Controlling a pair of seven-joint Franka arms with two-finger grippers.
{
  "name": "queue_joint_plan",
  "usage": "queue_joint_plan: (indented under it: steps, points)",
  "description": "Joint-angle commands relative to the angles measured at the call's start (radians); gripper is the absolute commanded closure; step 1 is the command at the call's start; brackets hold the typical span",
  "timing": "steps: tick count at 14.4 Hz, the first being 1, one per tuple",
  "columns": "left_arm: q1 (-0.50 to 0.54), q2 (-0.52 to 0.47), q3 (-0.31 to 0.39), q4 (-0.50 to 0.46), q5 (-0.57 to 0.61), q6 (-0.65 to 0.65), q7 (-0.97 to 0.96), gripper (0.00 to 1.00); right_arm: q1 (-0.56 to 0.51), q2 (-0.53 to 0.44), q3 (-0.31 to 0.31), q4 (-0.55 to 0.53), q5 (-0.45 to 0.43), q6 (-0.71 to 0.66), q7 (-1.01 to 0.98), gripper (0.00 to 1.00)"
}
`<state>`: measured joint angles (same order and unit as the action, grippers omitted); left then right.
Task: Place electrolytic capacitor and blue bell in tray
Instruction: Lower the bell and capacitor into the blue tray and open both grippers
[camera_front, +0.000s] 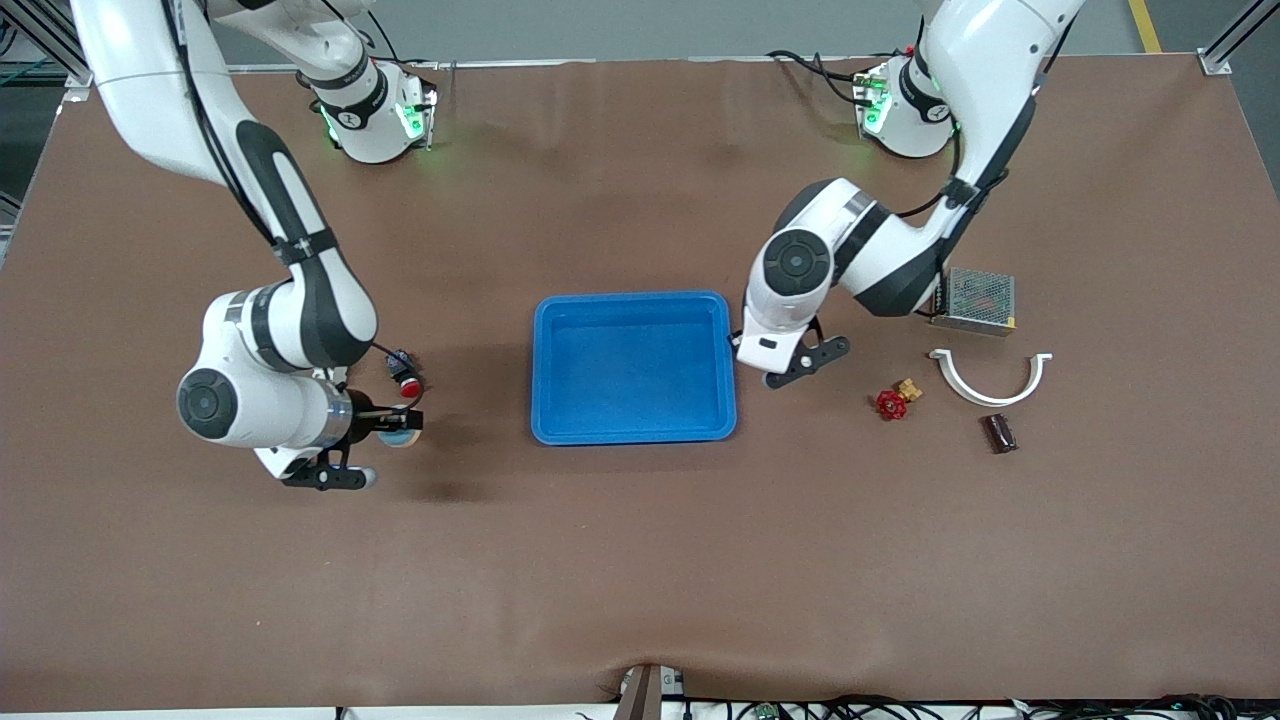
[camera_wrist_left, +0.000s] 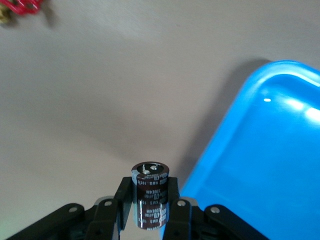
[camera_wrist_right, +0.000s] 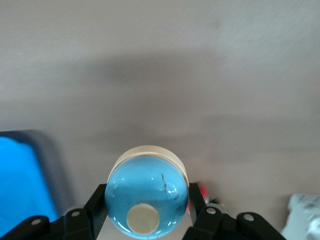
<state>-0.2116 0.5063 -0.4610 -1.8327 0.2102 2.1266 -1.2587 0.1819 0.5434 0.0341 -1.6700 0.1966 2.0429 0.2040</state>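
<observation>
The blue tray lies at the table's middle with nothing in it. My left gripper is shut on the electrolytic capacitor, a dark brown cylinder with white print, held on its side. It hangs over the brown table just beside the tray's rim, at the left arm's end of the tray; in the front view the hand hides the part. My right gripper is shut on the blue bell, a glossy blue dome on a cream base. It is held over the table, off the right arm's end of the tray.
A red push button sits close to the right gripper. Toward the left arm's end lie a red valve, a white curved clamp, a metal mesh box and a dark cylinder.
</observation>
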Motion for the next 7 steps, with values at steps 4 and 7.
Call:
queue_joint_plan:
  steps: [4, 7]
  points:
    - [-0.072, 0.152, 0.002, 0.185, 0.018, -0.011, -0.281, 1.00, 0.203, -0.072, -0.010, -0.014, 0.020, -0.032, 0.346, 0.61]
    - [-0.104, 0.181, 0.002, 0.197, 0.006, -0.008, -0.330, 1.00, 0.286, -0.071, -0.010, -0.016, 0.018, -0.003, 0.480, 0.61]
